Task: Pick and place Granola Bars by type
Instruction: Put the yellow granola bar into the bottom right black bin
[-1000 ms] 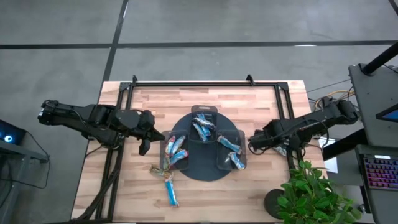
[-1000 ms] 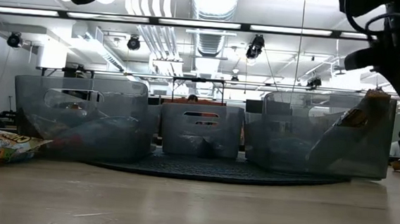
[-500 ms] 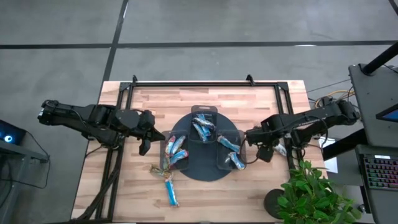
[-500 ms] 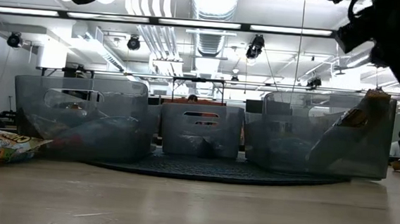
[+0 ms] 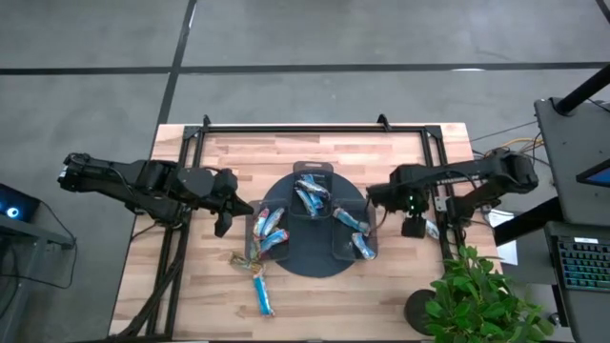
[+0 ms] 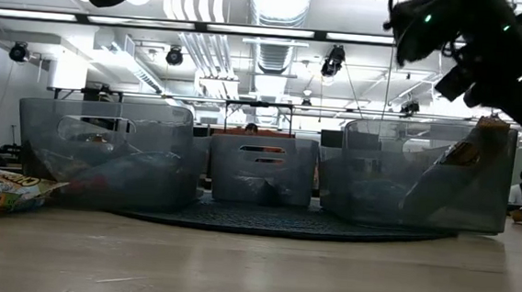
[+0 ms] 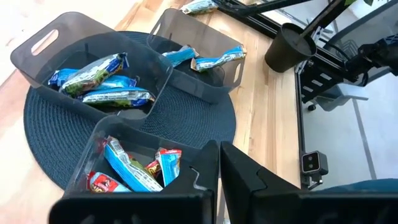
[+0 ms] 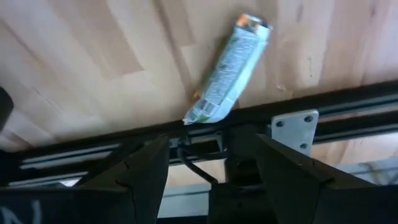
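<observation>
Right gripper (image 8: pixel 211 171) is over the right side of the counter (image 5: pixel 400 152), just beside the round dark mat (image 5: pixel 286 255), jaws half open, nothing between them. Its wrist view looks down on one greenish-silver granola bar (image 8: pixel 229 70) lying flat on the wood, one end touching the black frame rail (image 8: pixel 348 115) at the counter's edge. In the high view that bar (image 5: pixel 431 230) sits right of the mat, partly under the right arm.

Left gripper (image 7: pixel 219 183) is clenched with nothing in it, parked above the counter left of the mat, beside the left bin (image 5: pixel 250 229).

Three clear bins on the mat:
- left bin: blue and red bars
- middle bin (image 5: pixel 303 171): blue bars, one greenish
- right bin (image 5: pixel 372 236): blue bars

Loose bars (image 5: pixel 259 281) lie on the counter, front-left of the mat: one blue bar nearest the front edge, a mixed cluster closer to the mat.

Low view: a bar leans upright against the right bin's wall (image 6: pixel 507 182).
</observation>
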You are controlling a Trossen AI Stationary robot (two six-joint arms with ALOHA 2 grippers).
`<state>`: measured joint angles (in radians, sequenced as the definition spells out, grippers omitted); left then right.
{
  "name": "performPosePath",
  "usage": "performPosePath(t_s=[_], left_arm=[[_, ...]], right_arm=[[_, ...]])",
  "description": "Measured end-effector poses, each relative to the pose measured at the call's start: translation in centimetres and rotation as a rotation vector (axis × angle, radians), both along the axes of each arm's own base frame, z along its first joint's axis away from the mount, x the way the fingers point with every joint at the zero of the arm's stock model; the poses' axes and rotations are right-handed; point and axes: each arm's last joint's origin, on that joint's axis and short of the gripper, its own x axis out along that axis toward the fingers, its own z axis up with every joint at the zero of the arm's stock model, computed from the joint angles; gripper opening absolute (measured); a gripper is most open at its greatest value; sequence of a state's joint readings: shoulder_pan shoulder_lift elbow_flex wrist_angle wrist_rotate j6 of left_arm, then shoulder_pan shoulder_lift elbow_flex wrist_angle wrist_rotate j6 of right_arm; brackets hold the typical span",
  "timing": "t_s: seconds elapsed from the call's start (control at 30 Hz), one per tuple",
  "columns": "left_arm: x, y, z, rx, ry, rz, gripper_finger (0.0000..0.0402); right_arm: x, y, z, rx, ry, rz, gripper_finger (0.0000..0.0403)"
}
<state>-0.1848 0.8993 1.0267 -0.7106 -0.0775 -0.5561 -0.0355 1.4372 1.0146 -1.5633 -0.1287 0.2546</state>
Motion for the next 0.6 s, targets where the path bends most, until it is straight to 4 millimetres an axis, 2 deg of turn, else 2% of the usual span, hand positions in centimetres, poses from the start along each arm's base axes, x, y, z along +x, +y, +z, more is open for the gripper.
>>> performPosePath(t_s=[0.33,0.6], left_arm=[[0.0,0.0,0.0,-0.002,0.001,0.001,0.0],[0.1,0.0,-0.1,-0.018,0.006,0.011,0.0]], right_arm=[[-0.8,-5.8,-0.6,0.035,0.0,-0.224,0.0226],[-0.7,-9.6,-3.1,0.072,0.105,-0.355,0.0226]])
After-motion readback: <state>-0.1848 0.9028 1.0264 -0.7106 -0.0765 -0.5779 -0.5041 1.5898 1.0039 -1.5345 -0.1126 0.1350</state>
